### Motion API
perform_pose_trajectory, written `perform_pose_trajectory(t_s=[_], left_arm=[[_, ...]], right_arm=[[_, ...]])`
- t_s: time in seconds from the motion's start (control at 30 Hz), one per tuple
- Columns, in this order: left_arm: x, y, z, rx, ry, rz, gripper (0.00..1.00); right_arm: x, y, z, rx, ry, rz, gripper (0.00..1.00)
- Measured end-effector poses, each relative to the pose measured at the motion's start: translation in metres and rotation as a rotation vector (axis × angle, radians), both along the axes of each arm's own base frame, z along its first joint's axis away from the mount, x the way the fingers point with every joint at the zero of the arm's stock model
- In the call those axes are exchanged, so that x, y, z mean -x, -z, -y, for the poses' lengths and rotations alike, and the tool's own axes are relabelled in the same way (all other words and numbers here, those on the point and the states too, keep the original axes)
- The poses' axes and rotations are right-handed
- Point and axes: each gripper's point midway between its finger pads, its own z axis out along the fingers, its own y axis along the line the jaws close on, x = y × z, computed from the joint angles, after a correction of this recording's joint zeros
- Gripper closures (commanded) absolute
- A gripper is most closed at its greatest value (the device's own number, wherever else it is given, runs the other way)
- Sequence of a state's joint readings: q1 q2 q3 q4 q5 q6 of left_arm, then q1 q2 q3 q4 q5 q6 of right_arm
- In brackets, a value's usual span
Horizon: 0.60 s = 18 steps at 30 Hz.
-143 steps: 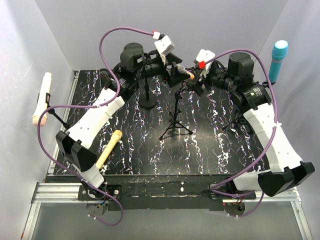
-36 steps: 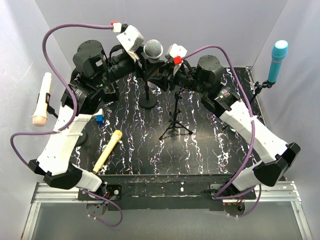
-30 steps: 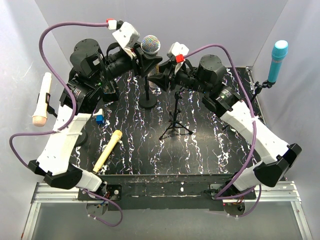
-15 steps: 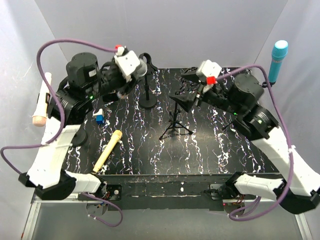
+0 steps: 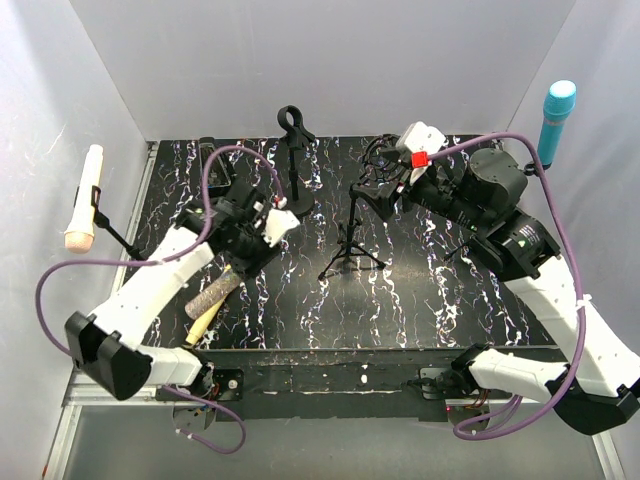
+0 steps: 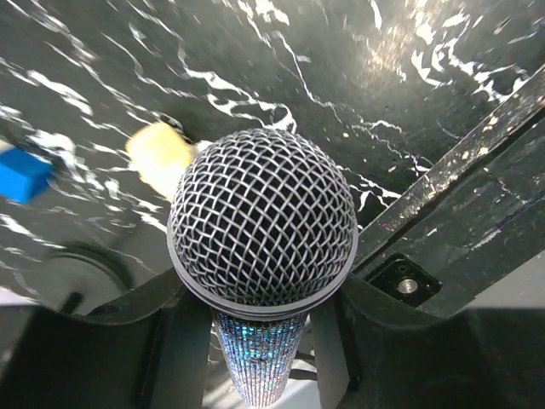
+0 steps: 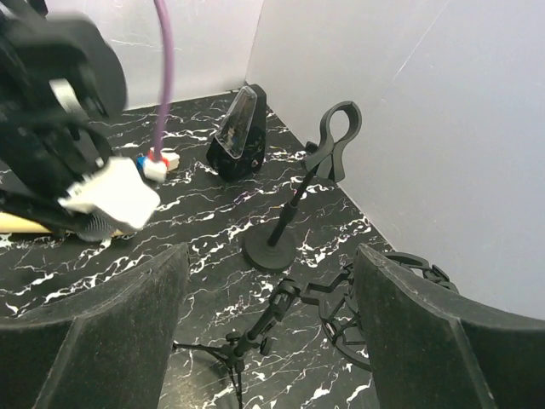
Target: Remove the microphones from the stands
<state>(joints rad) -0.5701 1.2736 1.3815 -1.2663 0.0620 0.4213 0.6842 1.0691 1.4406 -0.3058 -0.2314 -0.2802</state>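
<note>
Microphone (image 6: 262, 221) off the stand (image 7: 271, 252) and pinched by its glittery body between the left fingers (image 6: 183, 349), closed snugly on both sides of it, silver mesh head filling the left wrist view. From above, hangs low and slanted over the near-left part of the black marbled surface (image 5: 420, 300), just over a yellow microphone (image 5: 203, 322) lying there; touching that one or not, cannot tell. Blurred blue block (image 6: 21, 175) on the surface near the yellow one in the wrist view. Stand upright on its round base toward the back of the surface, clip at the top of its thin pole, well apart from the held microphone. Right fingers (image 7: 111, 332) spread wide with nothing between them, raised above the surface right of centre, near a small tripod stand (image 5: 350, 238) and aimed toward the round-based stand. White microphone (image 5: 85, 195) on a holder by the left wall, teal microphone (image 5: 557, 115) on another by the right wall, both well apart from either set of fingers.
</note>
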Motion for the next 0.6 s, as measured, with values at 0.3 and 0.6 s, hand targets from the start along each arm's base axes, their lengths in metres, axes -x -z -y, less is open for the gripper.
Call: perform_pose_trajectory(t_s=[0.3,0.6], left_arm=[[-0.004,0.100,-0.004,-0.121,-0.176,-0.188,1.00],[-0.019,0.169,-0.003,-0.142,-0.349,-0.323,1.00]], right_arm=[[0.001,0.004,-0.002,0.025,-0.019,0.012,0.18],[0.000,0.009,-0.004,0.058,-0.031,0.014,0.18]])
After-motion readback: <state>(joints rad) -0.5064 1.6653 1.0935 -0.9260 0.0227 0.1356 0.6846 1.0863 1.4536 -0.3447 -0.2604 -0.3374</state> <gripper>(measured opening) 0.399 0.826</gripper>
